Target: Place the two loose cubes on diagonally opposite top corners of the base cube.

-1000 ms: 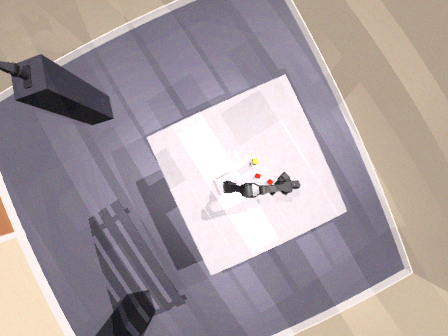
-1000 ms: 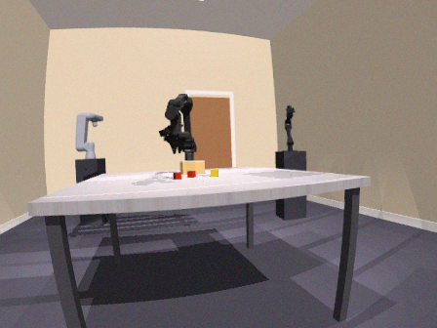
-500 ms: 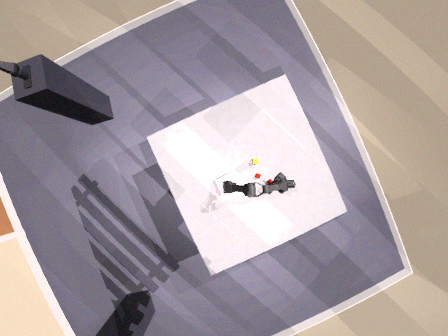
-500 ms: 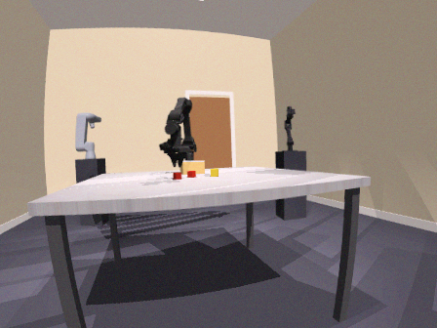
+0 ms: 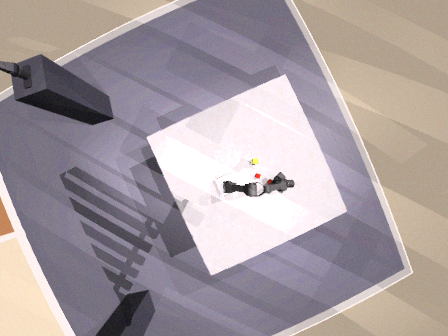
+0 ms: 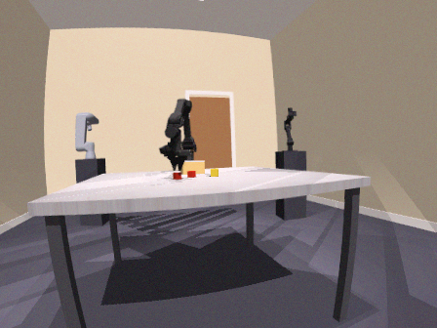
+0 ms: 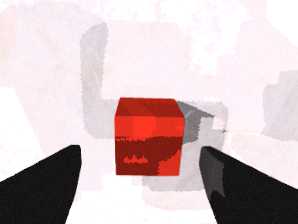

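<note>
The yellow base cube (image 5: 255, 161) (image 6: 215, 173) stands on the white table (image 5: 200, 240) (image 6: 293, 187). One loose red cube (image 5: 257, 176) (image 6: 191, 174) lies between it and the other red cube. That other red cube (image 5: 269, 182) (image 6: 177, 176) (image 7: 149, 145) is beneath the arm. My gripper (image 6: 178, 169) (image 7: 141, 155) is partly open and points down just above this cube. In the wrist view the cube shows between the two black fingers, with a gap on each side, so they do not grip it. The fingertips are too small to make out in the top view.
A pale box (image 6: 194, 167) stands behind the cubes, by the arm's base. The arm (image 5: 254, 189) (image 6: 181, 119) reaches over the table beside the cubes. Other robots stand on dark pedestals (image 6: 291, 183) (image 6: 91, 171) beyond the table.
</note>
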Motion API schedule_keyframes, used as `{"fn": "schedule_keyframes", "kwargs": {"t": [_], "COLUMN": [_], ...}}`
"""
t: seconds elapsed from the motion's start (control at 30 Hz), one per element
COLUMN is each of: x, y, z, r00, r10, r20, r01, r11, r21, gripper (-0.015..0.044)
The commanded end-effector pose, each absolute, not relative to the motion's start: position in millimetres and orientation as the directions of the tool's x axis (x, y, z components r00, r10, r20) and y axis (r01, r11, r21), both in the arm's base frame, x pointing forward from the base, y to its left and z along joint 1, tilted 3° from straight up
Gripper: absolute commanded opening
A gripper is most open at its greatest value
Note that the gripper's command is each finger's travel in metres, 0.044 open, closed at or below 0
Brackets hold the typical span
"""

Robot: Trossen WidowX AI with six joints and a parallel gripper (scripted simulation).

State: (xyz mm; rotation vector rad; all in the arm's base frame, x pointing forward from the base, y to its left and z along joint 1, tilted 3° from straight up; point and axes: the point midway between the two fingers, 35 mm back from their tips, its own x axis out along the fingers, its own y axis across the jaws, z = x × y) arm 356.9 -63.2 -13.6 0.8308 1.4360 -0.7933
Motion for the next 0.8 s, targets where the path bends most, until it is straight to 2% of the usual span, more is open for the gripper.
{"fn": "schedule_keyframes", "kwargs": {"t": [0.0,0.4,0.6,0.77], "x": [353.4,352.5,352.5,352.9], "y": [-63.1,-62.5,-62.5,-62.7], "z": [-23.1,-40.1,-40.1,-38.2], "r00": [-0.020,-0.020,-0.020,-0.020], "r10": [0.027,0.027,0.027,0.027], "r20": [-0.999,-0.999,-0.999,-0.999], "r01": [0.860,0.860,0.860,0.860], "r11": [0.510,0.510,0.510,0.510], "r21": [-0.004,-0.004,-0.004,-0.004], "gripper": [0.0265,0.0265,0.0107,0.0105]}}
